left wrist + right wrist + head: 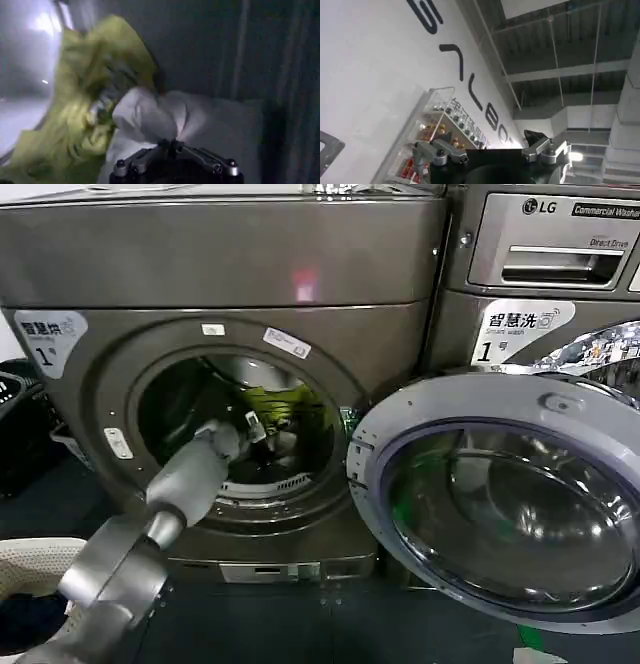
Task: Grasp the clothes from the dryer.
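Clothes point(150, 120) pinched by left claw point(172, 146) inside dryer point(230, 274).

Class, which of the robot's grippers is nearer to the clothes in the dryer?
Left. The left gripper is inside the dryer drum, pinching the white cloth of the clothes. The right gripper points up at a wall and ceiling, away from them.
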